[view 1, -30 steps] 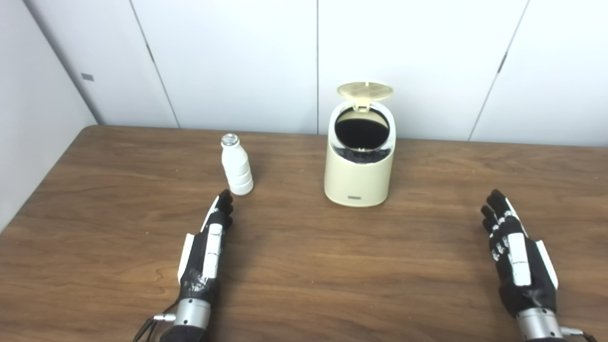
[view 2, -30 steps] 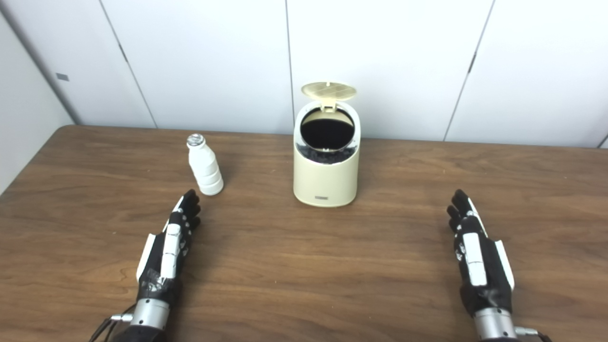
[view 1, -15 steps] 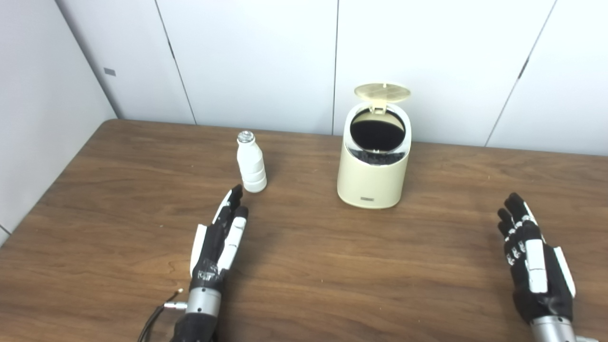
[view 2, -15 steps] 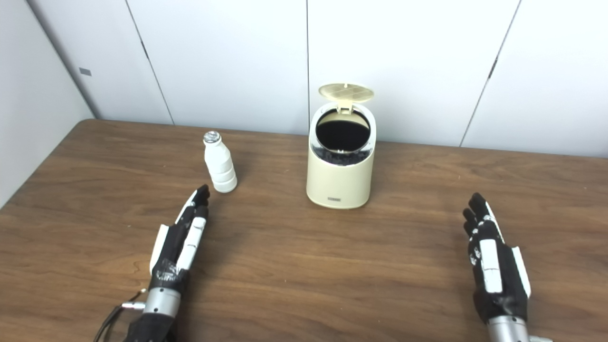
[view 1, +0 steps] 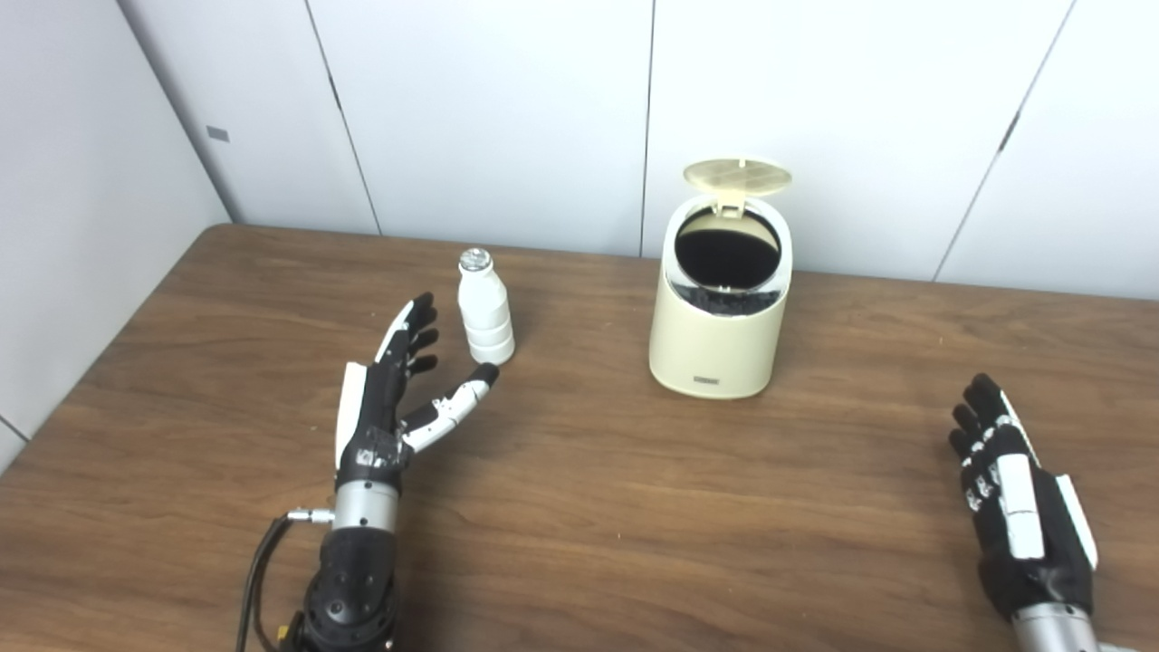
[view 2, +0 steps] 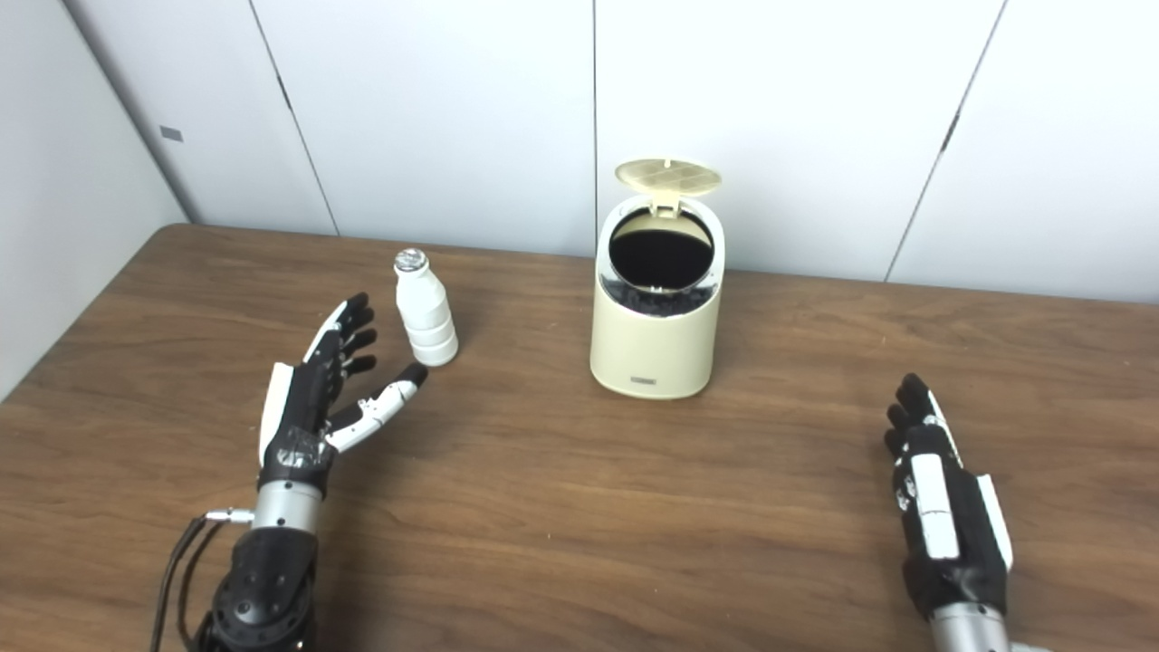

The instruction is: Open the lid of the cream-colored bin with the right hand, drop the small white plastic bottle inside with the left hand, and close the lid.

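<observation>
The cream-colored bin (view 1: 720, 340) stands upright at the table's middle back, its round lid (view 1: 737, 175) tipped up and its dark inside showing. The small white plastic bottle (view 1: 484, 311) with a silver cap stands upright to the bin's left. My left hand (view 1: 394, 398) is raised off the table just left of and in front of the bottle, open, with fingers spread and the thumb pointing toward the bottle's base, not touching it. My right hand (view 1: 1019, 503) is held above the table, on edge and open, at the front right, far from the bin.
The brown wooden table (view 1: 579, 507) carries only the bin and the bottle. White wall panels (view 1: 507, 118) rise right behind the table's far edge. A grey wall (view 1: 72, 208) runs along the table's left edge.
My left hand has moved forward, turned a little and spread its fingers and thumb beside the bottle. The camera has shifted a little. The right hand, bin and bottle stay put.
</observation>
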